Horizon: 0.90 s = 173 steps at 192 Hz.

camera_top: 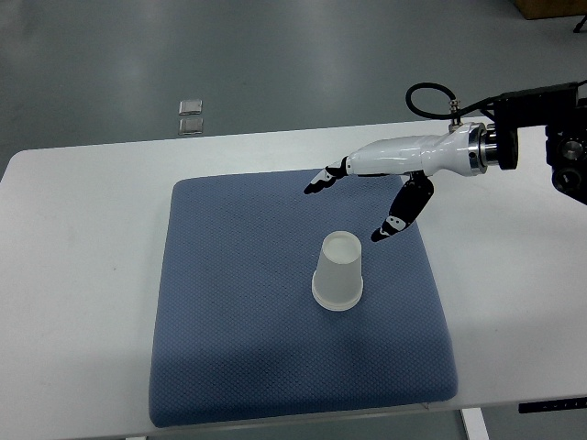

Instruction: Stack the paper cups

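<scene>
A white paper cup (338, 271) stands upside down near the middle of the blue mat (229, 348); whether it is one cup or a stack I cannot tell. My right hand (353, 206) hovers above and slightly right of the cup, apart from it. Its fingers (323, 180) are spread and hold nothing. The thumb (402, 214) points down toward the cup's right side. The right arm enters from the right edge.
The mat lies on a white table (83, 275) whose far edge runs along the top. Two small silver squares (191, 115) lie on the grey floor beyond the table. A brown box corner (548, 7) shows at the top right.
</scene>
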{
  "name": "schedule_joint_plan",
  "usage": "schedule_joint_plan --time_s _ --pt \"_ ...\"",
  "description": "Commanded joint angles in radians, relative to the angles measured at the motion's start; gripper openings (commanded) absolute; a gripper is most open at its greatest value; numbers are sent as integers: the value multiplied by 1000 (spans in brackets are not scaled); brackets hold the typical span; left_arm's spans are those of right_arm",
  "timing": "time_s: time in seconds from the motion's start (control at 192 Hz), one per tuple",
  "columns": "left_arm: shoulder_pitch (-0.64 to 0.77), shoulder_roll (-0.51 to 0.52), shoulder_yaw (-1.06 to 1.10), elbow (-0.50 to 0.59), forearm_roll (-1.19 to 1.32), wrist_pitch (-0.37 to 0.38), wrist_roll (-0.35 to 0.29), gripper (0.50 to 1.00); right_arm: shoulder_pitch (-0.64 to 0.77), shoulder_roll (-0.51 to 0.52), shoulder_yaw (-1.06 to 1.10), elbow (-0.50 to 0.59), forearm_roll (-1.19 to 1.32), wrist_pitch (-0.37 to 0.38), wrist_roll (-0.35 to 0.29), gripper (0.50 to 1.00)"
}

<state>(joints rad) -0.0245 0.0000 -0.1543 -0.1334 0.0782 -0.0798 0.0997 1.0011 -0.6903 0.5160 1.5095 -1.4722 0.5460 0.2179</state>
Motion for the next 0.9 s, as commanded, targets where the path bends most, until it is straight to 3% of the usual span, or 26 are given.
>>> schedule_joint_plan --time_s 0.0,0.312,0.536,0.895 --pt "0 0 1 0 0 0 0 1000 -7 2 16 -23 6 -14 -2 887" --pt "0 0 1 0 0 0 0 1000 -110 46 64 -232 239 -172 -6 887" --pt "0 0 1 0 0 0 0 1000 -199 115 147 -410 507 -271 -75 885" --pt "0 0 -1 0 0 0 0 1000 -335 288 302 -545 765 -434 -135 885"
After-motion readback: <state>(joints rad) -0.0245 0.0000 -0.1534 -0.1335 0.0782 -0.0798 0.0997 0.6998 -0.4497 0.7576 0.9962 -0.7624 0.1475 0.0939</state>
